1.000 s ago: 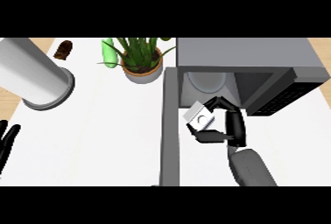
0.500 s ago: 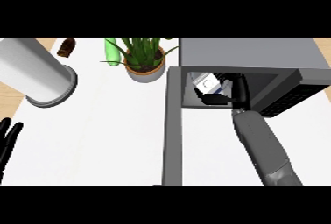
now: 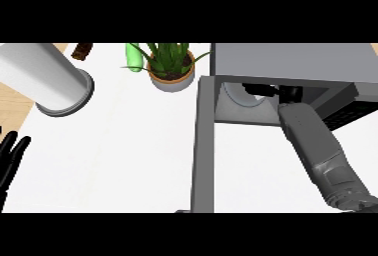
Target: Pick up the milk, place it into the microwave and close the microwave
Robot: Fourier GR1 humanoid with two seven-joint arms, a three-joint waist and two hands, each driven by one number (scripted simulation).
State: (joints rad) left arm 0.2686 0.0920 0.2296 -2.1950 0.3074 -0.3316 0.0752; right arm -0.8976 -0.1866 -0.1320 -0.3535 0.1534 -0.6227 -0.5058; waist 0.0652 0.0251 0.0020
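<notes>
Your right arm (image 3: 321, 150) runs up from the lower right corner of the view and into the open microwave (image 3: 295, 62), which sits at the counter's (image 3: 125, 150) far right corner. Only a dark part of the right hand (image 3: 277, 91) shows, just under the microwave's top edge inside the opening. You cannot tell from here whether its fingers are curled or straight.

The milk is not to be seen anywhere; the microwave's roof and your forearm hide the inside where the hand is, so you cannot tell whether the milk sits there or is held. A pale round plate (image 3: 244, 96) shows on the microwave floor, left of the hand.

The microwave door (image 3: 204, 150) stands open, seen edge-on as a grey bar running from the microwave's left front corner down toward the counter's near edge.

Your left hand (image 3: 10, 159) rests at the counter's left edge, fingers straight and pointing up, holding nothing.

Along the far edge stand a potted plant (image 3: 171, 65), just left of the microwave, a green bottle (image 3: 134, 57) beside the plant, and a brown bottle (image 3: 81, 49) farther left. A tall white cylinder (image 3: 44, 75) stands near the far left corner.
</notes>
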